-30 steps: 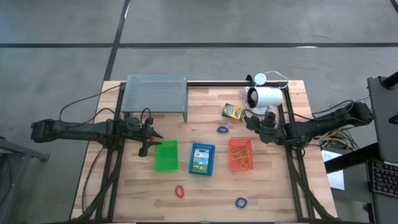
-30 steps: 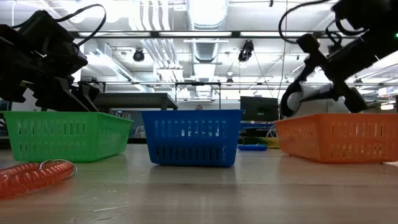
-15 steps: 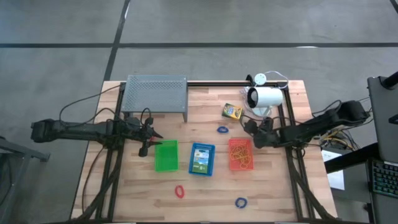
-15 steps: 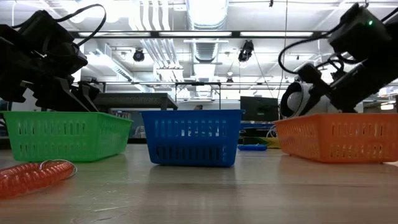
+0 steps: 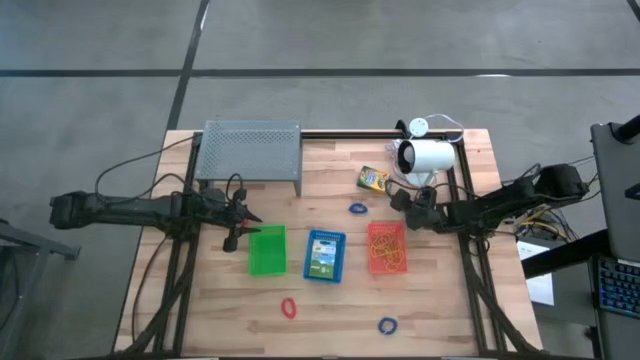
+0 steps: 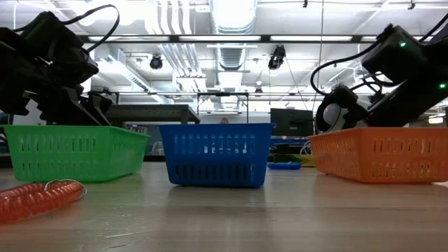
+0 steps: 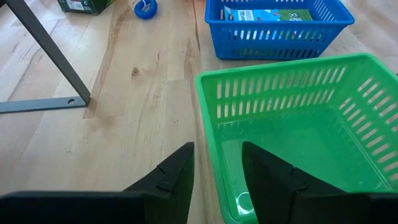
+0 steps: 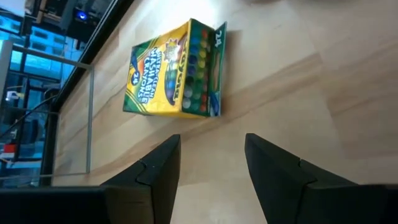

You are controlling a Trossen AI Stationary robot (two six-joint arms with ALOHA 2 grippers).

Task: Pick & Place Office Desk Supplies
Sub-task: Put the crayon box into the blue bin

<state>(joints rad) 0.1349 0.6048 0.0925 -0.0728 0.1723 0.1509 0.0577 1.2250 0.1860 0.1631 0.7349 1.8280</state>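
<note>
Overhead, the right gripper point(image 5: 397, 197) hangs with fingers spread and empty just beside the crayon box point(image 5: 374, 179) lying on the table, while the left gripper point(image 5: 243, 227) waits, parted, at the green basket's point(image 5: 267, 251) rim.

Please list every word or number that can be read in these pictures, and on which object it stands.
"24": on the end flap of the yellow-green cardboard crayon box lying on the wooden table, ahead of the right gripper.
Its large front lettering: too distorted to read.
Box in the blue plastic basket: print too small.
</note>
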